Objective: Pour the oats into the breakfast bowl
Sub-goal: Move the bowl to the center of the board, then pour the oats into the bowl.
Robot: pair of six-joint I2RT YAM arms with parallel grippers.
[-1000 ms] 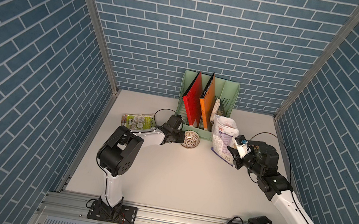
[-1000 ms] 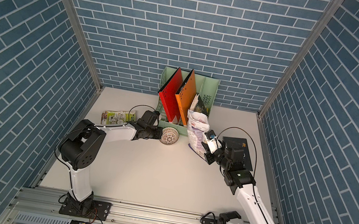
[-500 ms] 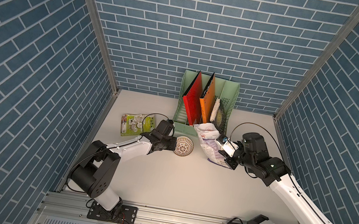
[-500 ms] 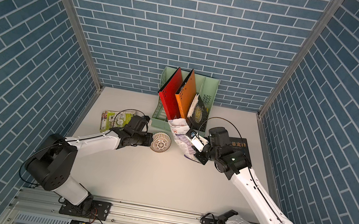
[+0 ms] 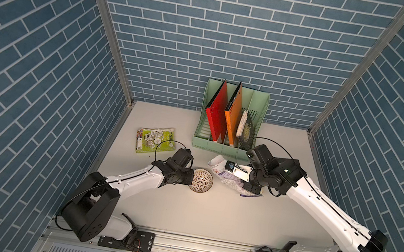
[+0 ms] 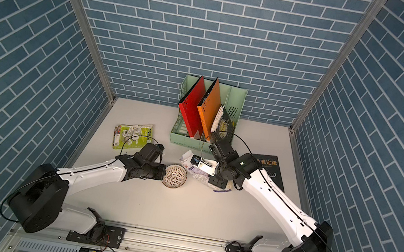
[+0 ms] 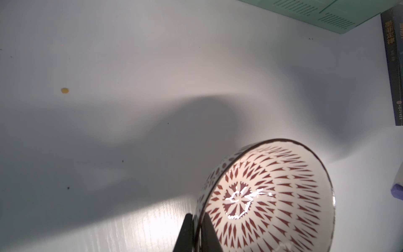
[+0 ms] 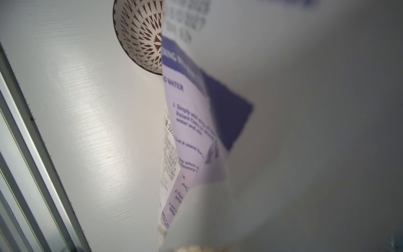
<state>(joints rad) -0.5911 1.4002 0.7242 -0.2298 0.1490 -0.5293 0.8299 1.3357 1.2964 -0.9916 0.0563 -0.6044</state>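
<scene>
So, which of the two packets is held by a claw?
The white oats pouch: the right claw grips it. The green cartoon-printed packet lies flat on the table, with no claw on it.

The left arm (image 5: 130,180) stretches low from the front edge of the desk (image 5: 208,216) toward its middle, the left gripper (image 5: 190,179) pinched on the rim of the bowl (image 5: 201,183). The right arm (image 5: 320,210) reaches in from the front right corner, wrist bent, the right gripper (image 5: 251,188) clamped on the pouch (image 5: 218,165).
</scene>
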